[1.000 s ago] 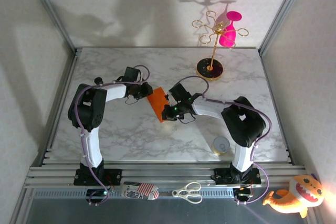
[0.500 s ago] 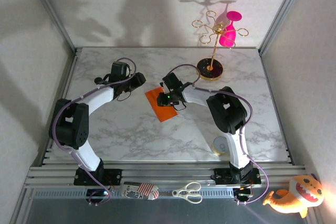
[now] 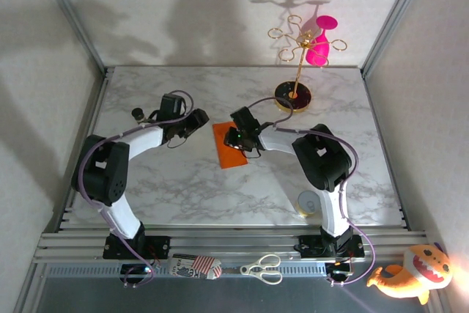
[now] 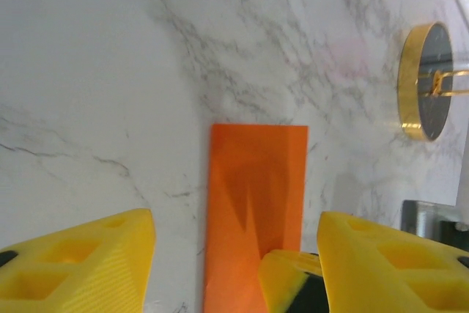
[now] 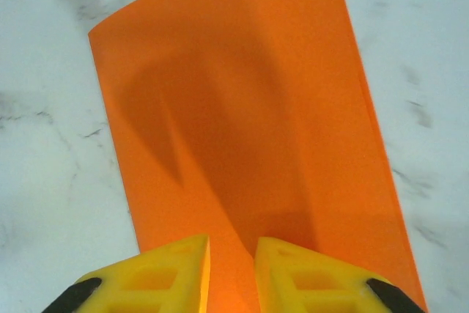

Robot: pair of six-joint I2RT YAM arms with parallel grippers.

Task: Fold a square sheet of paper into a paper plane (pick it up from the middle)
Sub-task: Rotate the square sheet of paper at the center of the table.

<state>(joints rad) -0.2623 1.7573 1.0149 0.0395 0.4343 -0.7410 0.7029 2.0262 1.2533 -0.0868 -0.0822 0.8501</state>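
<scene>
Our left gripper (image 3: 200, 118) gapes wide beside the orange paper (image 3: 231, 146) on the worktop (image 3: 183, 181) — right gripper (image 5: 231, 251), slightly parted, above it.

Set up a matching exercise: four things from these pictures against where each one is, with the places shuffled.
Things:
1 paper
2 glass
3 scissors
4 plush toy

Places:
a near-right corner, off the table
b hanging on the gold stand
c flat on the table
d on the near ledge, below the table edge

Pairs: 1-c, 2-b, 3-d, 4-a
</scene>
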